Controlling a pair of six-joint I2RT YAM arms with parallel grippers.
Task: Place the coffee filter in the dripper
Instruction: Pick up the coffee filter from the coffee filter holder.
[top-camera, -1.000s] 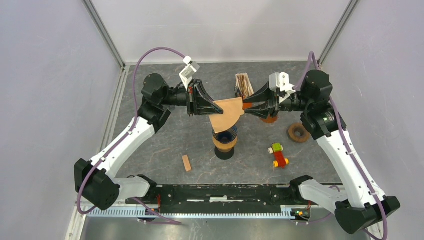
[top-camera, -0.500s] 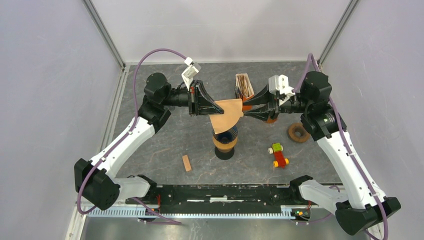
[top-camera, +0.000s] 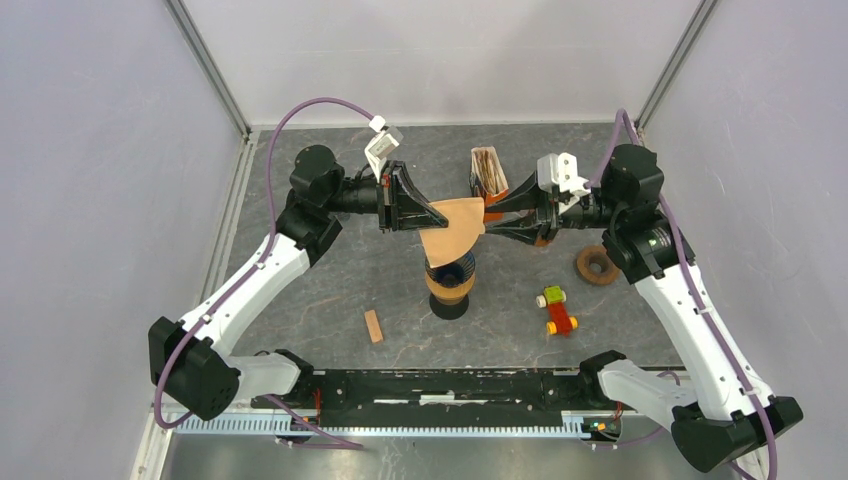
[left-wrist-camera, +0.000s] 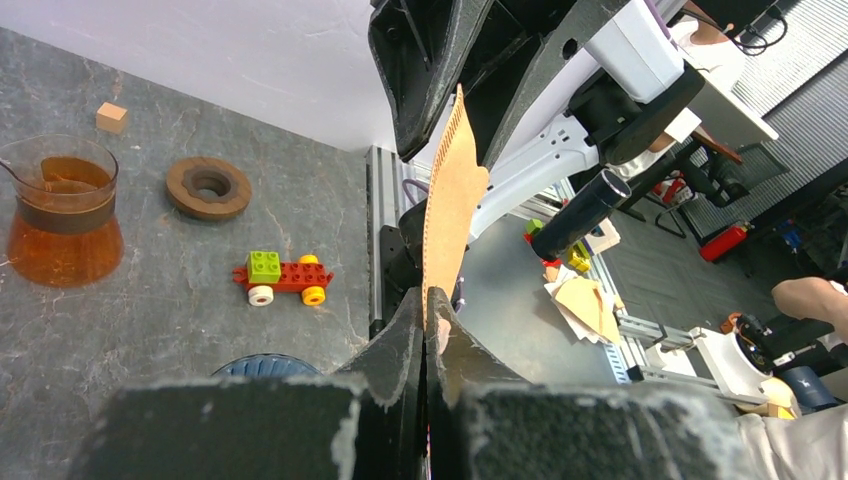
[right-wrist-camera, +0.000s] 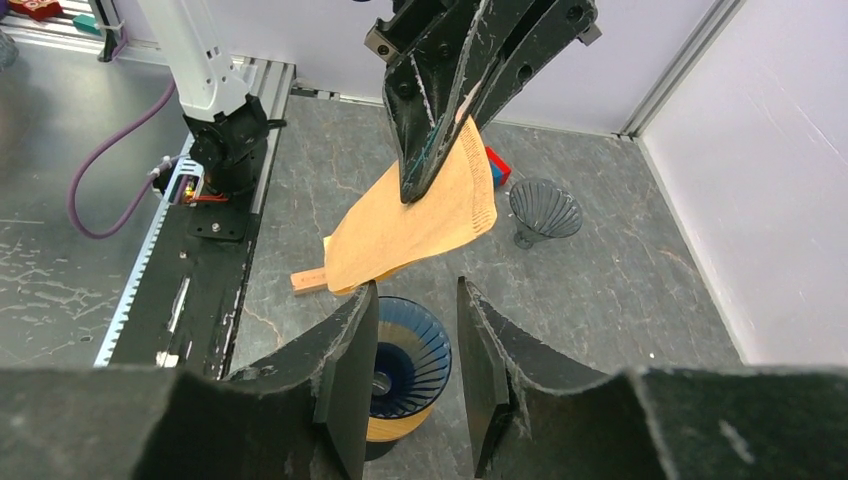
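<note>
1. The top view shows the left gripper (top-camera: 438, 214) pinched tight on one edge of the single brown coffee filter (top-camera: 452, 230). The filter hangs in the air over the blue dripper (top-camera: 452, 270), not in it.
2. The right gripper (top-camera: 490, 213) meets the filter's opposite edge. Its own wrist view shows its fingers (right-wrist-camera: 345, 360) standing apart. The left wrist view shows the filter's edge reaching between them, but whether they touch it cannot be told.
3. Only the right wrist view shows a clear glass cone (right-wrist-camera: 543, 208) on the table beyond the filter.
4. Only the left wrist view shows the carafe (left-wrist-camera: 60, 215) of amber liquid whole, and a small wooden cube (left-wrist-camera: 111, 117).
5. Only the top view shows the stack of spare filters (top-camera: 487, 172).
6. Counted: one dripper, one glass cone, one carafe, one wooden ring (top-camera: 597, 265), one toy car (top-camera: 557, 311), one oblong wooden block (top-camera: 373, 325), one cube.
</note>
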